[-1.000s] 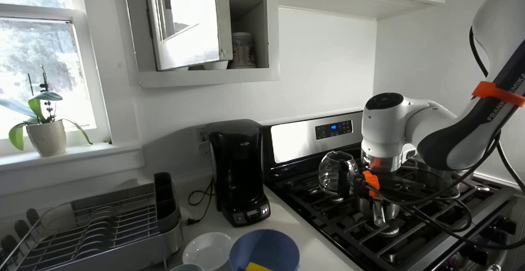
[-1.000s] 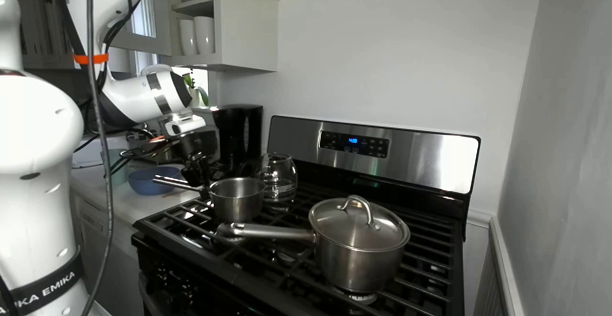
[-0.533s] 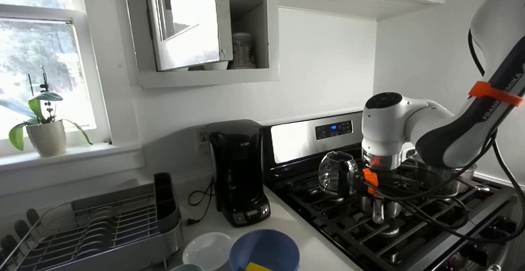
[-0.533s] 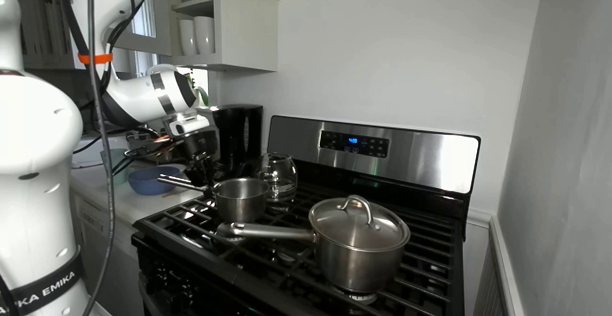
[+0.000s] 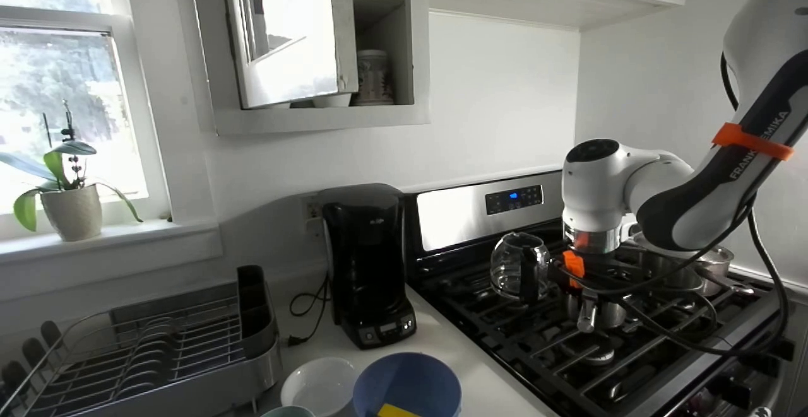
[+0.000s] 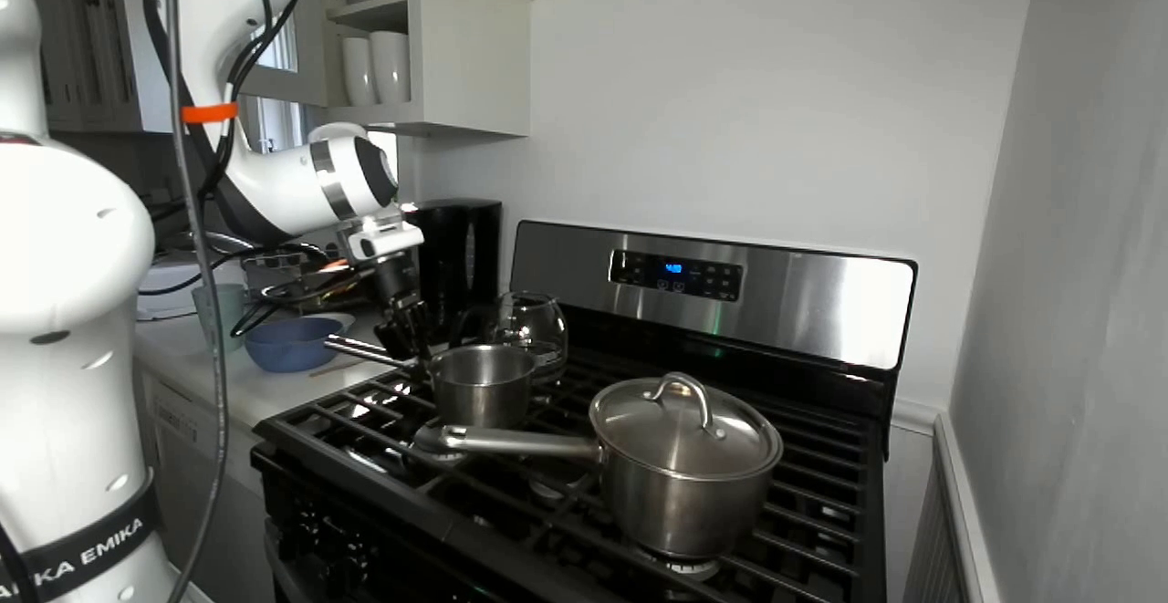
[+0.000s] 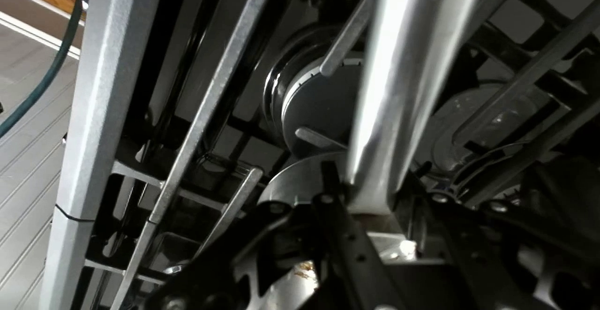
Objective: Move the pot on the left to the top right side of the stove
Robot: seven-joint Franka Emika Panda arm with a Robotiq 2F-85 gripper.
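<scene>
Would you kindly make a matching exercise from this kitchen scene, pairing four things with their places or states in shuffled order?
Things
1. Lidless saucepan
2. Glass carafe
3. Blue bowl
4. Potted plant

Places or states
A. On the windowsill
B. On the counter, beside the white bowl
C. Handle gripped by the pincer
D. On the stove, not held

Pairs: 1-C; 2-D; 3-B; 4-A.
</scene>
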